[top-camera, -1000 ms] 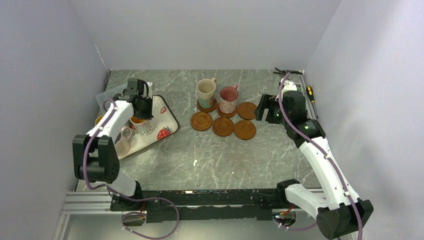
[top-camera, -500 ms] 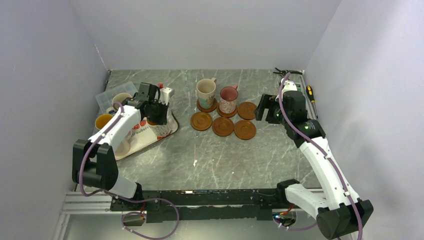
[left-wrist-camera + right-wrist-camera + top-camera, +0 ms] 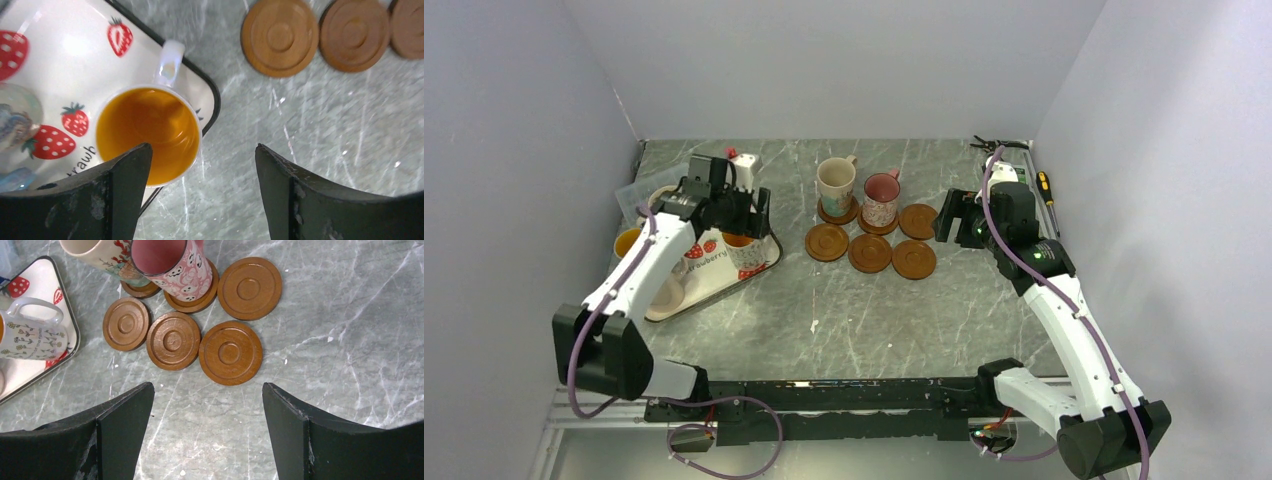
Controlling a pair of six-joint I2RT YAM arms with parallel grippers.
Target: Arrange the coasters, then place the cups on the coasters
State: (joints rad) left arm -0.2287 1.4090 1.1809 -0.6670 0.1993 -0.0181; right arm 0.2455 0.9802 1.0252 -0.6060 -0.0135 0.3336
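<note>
**Operator:** Where is the left gripper, and is it gripping anything?

**Spotter:** Your left gripper (image 3: 201, 152) hangs over the right corner of the strawberry tray (image 3: 65, 45). Its jaws are spread wide with nothing gripped. The orange-lined mug (image 3: 147, 132) stands upright on the tray beneath it, its handle beside the tray's rim. In the wrist view one finger overlaps that mug's rim, but I cannot tell whether it touches.

**Operator:** And the right side?

**Spotter:** Your right gripper (image 3: 207, 387) hovers above the table (image 3: 844, 310), just right of the coasters (image 3: 230, 353). It is wide open too and carries nothing.

**Operator:** How do the coasters lie?

**Spotter:** You have six clustered mid-table, toward the far side. The cream mug (image 3: 836, 182) and the pink mug (image 3: 172, 265) each stand on one, side by side in the far row. Four coasters are bare: one to the right of the pink mug and three in the nearer row, edges close together. More cups sit on the tray at the left, partly hidden behind your left arm.
</note>
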